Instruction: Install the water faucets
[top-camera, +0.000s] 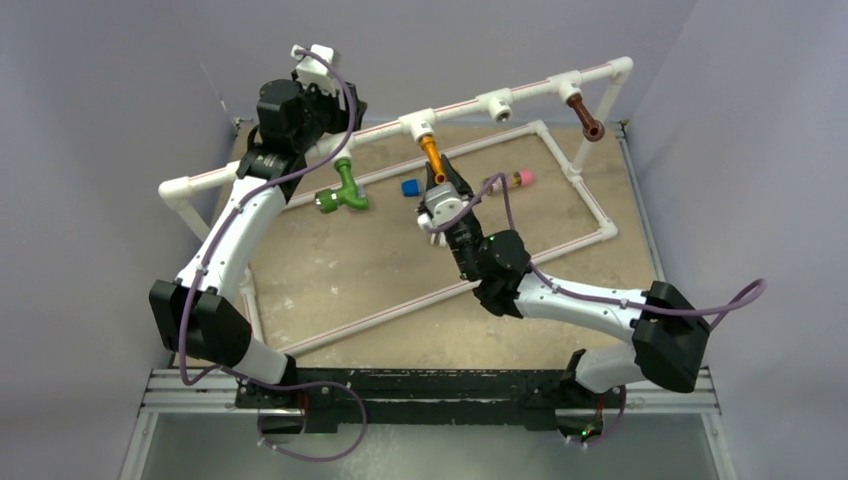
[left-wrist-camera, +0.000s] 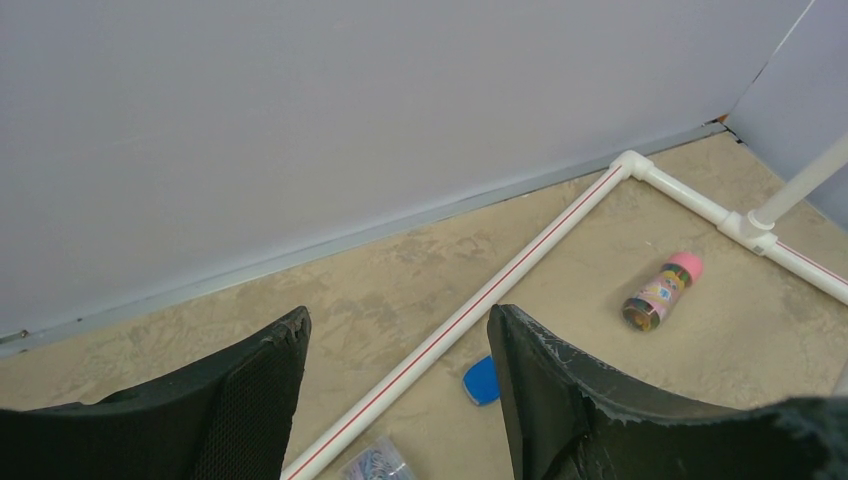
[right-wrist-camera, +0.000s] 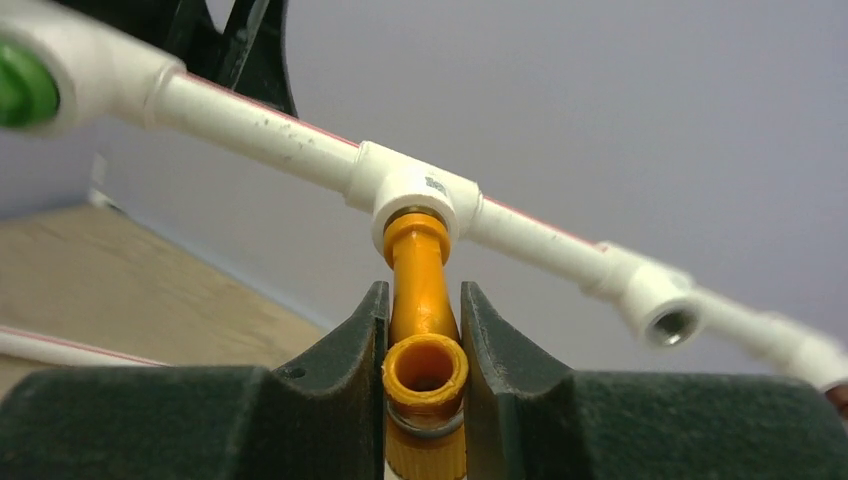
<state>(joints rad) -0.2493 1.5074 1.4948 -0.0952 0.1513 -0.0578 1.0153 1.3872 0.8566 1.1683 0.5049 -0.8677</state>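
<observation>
**A:** Right claw (right-wrist-camera: 422, 310) is clamped on the orange faucet (right-wrist-camera: 418, 270), one finger on each side of its neck, open mouth facing the wrist camera.

**B:** And the top end of it sits in the tee socket (right-wrist-camera: 415, 200) on the raised white rail (top-camera: 540, 88). How about the other side?

**A:** Left claw (left-wrist-camera: 400, 315) is up by the back wall, fingers spread, nothing between them.

**B:** Green faucet (top-camera: 343, 190) hangs from the rail near the left arm. Dark brown faucet (top-camera: 588, 118) hangs from the socket near the rail's right end.

**A:** Between orange and brown there's an empty socket (right-wrist-camera: 670, 322), its threaded hole showing.

**B:** Down on the surface (top-camera: 350, 280), a pink cylinder (left-wrist-camera: 660, 292) lies on its side, a blue cap (left-wrist-camera: 482, 380) near it beside the floor pipe.
</observation>
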